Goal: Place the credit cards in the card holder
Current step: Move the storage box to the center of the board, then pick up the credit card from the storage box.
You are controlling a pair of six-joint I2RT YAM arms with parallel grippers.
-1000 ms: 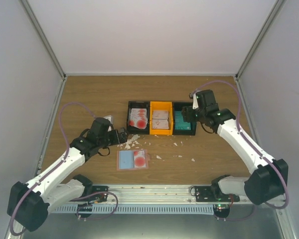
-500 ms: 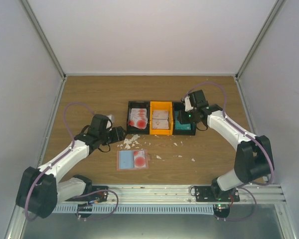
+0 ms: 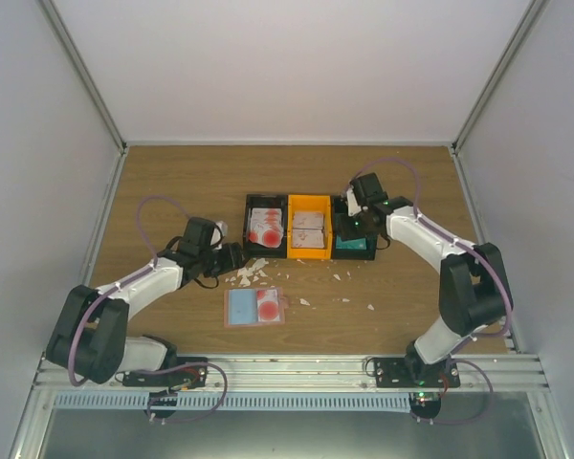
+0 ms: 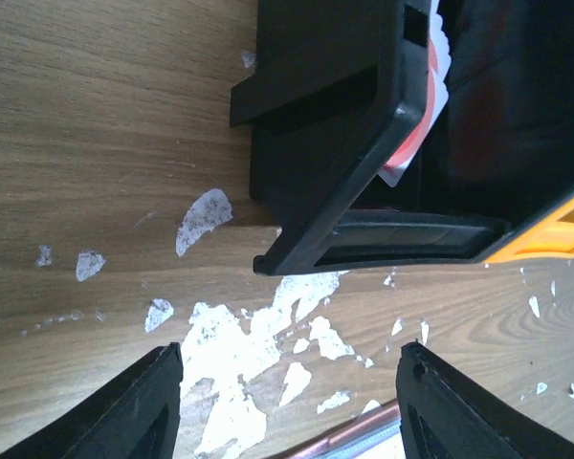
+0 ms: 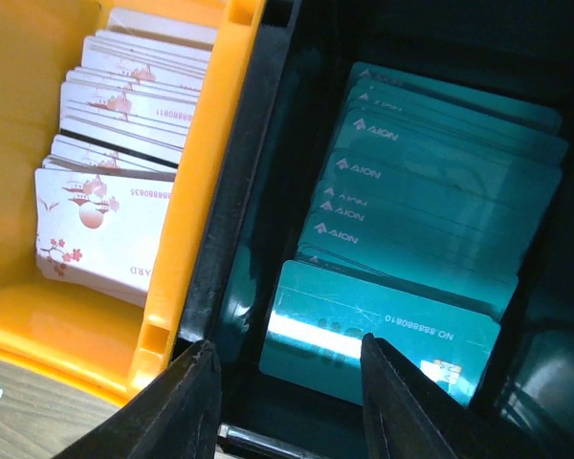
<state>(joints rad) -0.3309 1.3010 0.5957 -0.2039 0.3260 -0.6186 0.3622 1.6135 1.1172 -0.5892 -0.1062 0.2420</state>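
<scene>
While the right gripper (image 5: pixel 287 406) hangs over the black end compartment (image 5: pixel 253 239), its jaws stand apart with nothing clamped between them. The stack of teal credit cards (image 5: pixel 440 182) lies just beyond the fingertips. The nearest teal card (image 5: pixel 364 330) lies flat at the front of that stack, its near edge reaching into the gap. One finger (image 5: pixel 407 392) crosses over its lower edge, though the angle does not show whether the two touch. Beside it, the orange bin (image 5: pixel 206 182) holds white credit cards (image 5: pixel 115 124) with red print, to the left of the jaws in the wrist view. The left gripper (image 4: pixel 287 411) is likewise spread wide and holds nothing, low over the white scraps (image 4: pixel 234 349) on the table (image 4: pixel 96 124), just short of the black corner of the tray (image 4: pixel 344 143). The card holder (image 3: pixel 255 307) lies open and flat on the wood on the near side of the tray, a little nearer the bases than the left gripper and well apart from the right one.
</scene>
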